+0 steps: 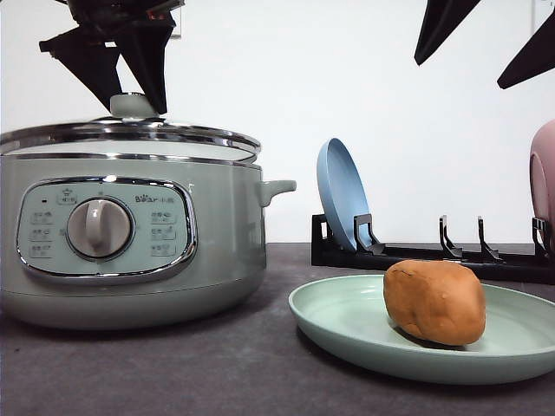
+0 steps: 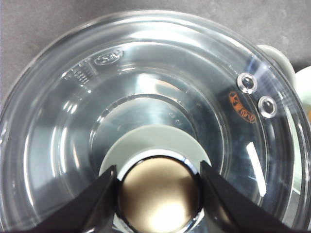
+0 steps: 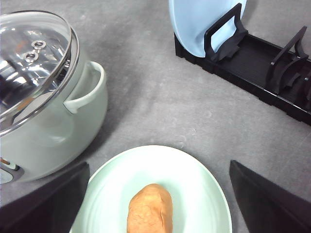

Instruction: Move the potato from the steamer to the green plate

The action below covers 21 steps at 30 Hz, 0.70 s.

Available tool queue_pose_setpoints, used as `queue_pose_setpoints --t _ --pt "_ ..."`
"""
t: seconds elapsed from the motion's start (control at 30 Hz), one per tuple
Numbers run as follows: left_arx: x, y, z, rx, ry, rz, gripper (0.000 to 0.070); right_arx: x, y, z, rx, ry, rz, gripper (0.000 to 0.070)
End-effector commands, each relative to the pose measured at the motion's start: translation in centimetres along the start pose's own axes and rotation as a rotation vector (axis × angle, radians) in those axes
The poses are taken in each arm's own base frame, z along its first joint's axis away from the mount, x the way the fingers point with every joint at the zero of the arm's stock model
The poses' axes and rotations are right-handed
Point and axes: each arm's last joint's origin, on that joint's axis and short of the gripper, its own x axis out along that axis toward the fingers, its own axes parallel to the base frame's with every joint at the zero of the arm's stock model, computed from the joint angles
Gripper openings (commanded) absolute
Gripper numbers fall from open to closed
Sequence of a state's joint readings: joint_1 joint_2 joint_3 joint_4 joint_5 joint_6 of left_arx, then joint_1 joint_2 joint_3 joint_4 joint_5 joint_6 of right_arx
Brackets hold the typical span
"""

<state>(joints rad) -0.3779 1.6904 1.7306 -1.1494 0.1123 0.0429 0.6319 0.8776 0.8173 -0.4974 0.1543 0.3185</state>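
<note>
The potato (image 1: 434,302) (image 3: 149,209) lies on the green plate (image 1: 347,334) (image 3: 199,179) at the front right of the dark table. At the left stands the steamer (image 1: 225,234) (image 3: 48,131), with its glass lid (image 1: 173,132) (image 2: 146,63) held slightly above the rim. My left gripper (image 1: 136,108) (image 2: 158,166) reaches down from above, and its fingers press both sides of the lid knob (image 2: 158,194). High over the plate, my right gripper (image 1: 460,74) (image 3: 159,164) is open and holds nothing.
A black dish rack (image 1: 434,251) (image 3: 252,63) runs along the back right. A blue plate (image 1: 340,192) (image 3: 204,19) stands upright in it, and a pink dish (image 1: 544,178) is at its right end. Bare table lies between steamer and plate.
</note>
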Motion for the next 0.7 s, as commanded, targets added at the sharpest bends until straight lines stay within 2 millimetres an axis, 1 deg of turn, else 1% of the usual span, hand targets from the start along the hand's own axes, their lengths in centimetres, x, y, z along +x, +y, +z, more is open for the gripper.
queue_pose_setpoints --t 0.0,0.13,0.67 --pt "0.21 -0.1 0.73 0.017 -0.024 -0.008 0.0001 -0.18 0.21 0.42 -0.007 -0.014 0.006 0.0585" --pt "0.8 0.02 0.81 0.022 -0.005 0.007 0.0001 -0.19 0.2 0.4 -0.012 -0.012 0.005 0.0585" --pt "0.8 -0.03 0.58 0.033 0.021 0.079 0.0002 -0.19 0.2 0.4 -0.021 -0.013 0.005 0.0585"
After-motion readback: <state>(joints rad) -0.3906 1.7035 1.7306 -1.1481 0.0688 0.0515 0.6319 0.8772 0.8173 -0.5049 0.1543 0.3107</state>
